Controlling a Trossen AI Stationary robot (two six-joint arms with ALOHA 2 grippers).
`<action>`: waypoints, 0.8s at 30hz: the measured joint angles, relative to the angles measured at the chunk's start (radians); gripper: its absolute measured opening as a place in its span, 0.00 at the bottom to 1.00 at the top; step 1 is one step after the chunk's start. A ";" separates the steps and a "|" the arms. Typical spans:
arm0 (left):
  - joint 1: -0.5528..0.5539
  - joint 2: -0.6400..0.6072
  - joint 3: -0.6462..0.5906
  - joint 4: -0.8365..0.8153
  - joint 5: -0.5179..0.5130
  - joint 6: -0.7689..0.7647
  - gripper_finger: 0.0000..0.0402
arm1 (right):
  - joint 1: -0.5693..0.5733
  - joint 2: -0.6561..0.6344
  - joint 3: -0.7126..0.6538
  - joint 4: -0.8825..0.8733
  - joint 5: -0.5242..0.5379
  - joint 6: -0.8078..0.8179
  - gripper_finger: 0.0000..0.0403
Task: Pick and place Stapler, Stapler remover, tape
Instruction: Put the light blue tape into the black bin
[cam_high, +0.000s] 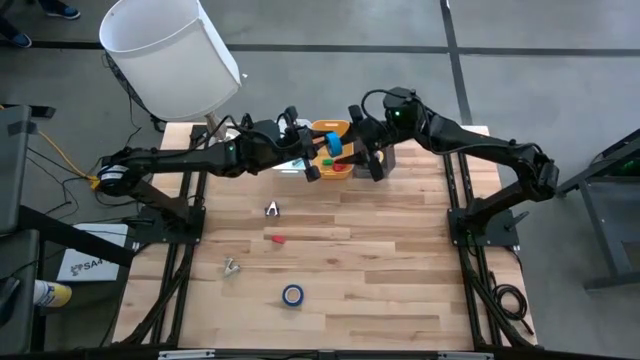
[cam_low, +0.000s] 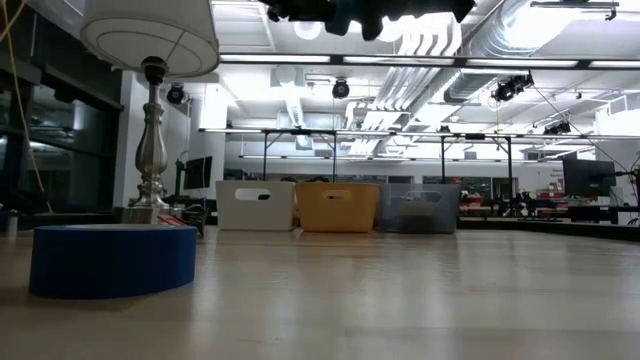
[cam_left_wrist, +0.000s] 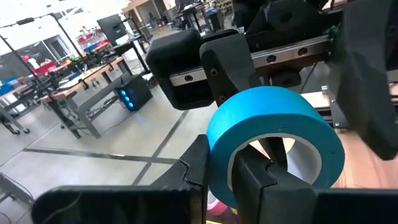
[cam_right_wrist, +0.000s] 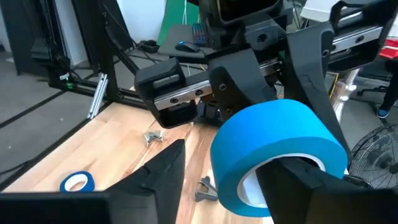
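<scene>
A blue tape roll (cam_left_wrist: 273, 134) hangs high above the orange bin (cam_high: 332, 128) at the table's far edge, with my left gripper (cam_left_wrist: 229, 177) shut on it. My right gripper (cam_right_wrist: 233, 180) is open and faces it from the other side. One right finger (cam_right_wrist: 163, 171) stands clear beside the roll, the other (cam_right_wrist: 305, 183) at its open centre. A second blue tape roll (cam_high: 292, 294) lies flat near the front edge. Two metal staple removers (cam_high: 271, 209) (cam_high: 231, 266) and a small red thing (cam_high: 277, 239) lie on the table. Whether the red thing is the stapler I cannot tell. My left gripper pinches the roll's wall (cam_left_wrist: 219, 168) with one finger (cam_left_wrist: 264, 183) inside the open centre and one (cam_left_wrist: 194, 171) outside. The fingers come level from the table's left. The roll is lifted clear and stands on edge. Whether my right gripper touches the roll I cannot tell.
A white bin (cam_low: 256, 205), the orange bin (cam_low: 338, 207) and a grey bin (cam_low: 418, 208) stand in a row along the far edge. A lamp with a white shade (cam_high: 170, 50) stands at the far left corner. Bare wood lies on the table's right half.
</scene>
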 joint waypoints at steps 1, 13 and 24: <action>0.000 0.000 0.000 0.006 0.000 0.000 0.09 | 0.000 0.000 0.000 0.002 0.000 0.009 0.42; 0.000 0.000 0.000 0.015 0.027 0.003 0.09 | -0.002 0.000 0.000 0.000 -0.017 0.087 0.09; 0.001 0.001 0.000 -0.002 0.011 0.060 0.40 | -0.001 0.000 0.000 0.000 0.029 0.136 0.08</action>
